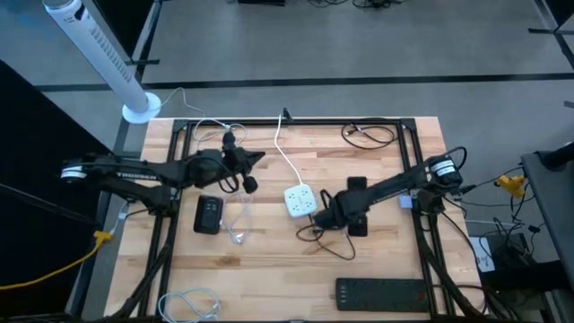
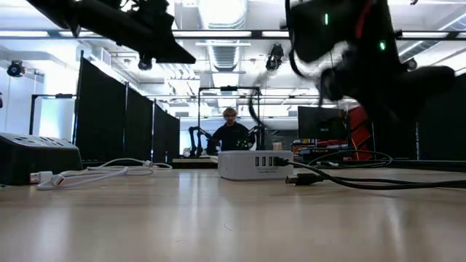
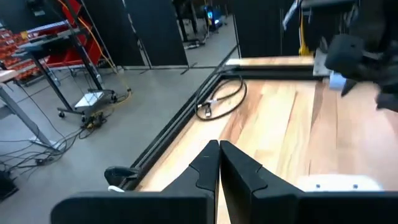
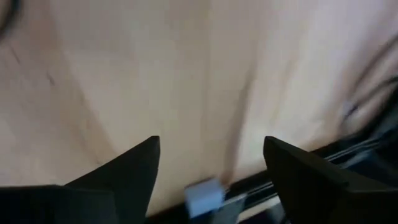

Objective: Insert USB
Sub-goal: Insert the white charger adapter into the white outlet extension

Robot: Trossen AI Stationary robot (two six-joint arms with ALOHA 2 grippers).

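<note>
The black USB plug (image 2: 300,179) sits in a port of the white charging hub, its cable's other end on the wooden table (image 1: 377,269) just beside it, under the right gripper (image 4: 211,163), whose fingers stand wide apart holding nothing, as only its wrist view shows, while the left gripper (image 3: 219,163) waits pressed together, well apart.

A robotics lab or open workshop hall: grey concrete floor (image 1: 359,54); tall black partition panels (image 2: 124,120); strip lights and exposed ducting overhead (image 2: 222,33); a pale butcher-block wooden table (image 1: 269,269) in a black metal frame (image 1: 421,161); a seated person (image 2: 231,135) at a far bench; a red rack (image 3: 46,34).
</note>
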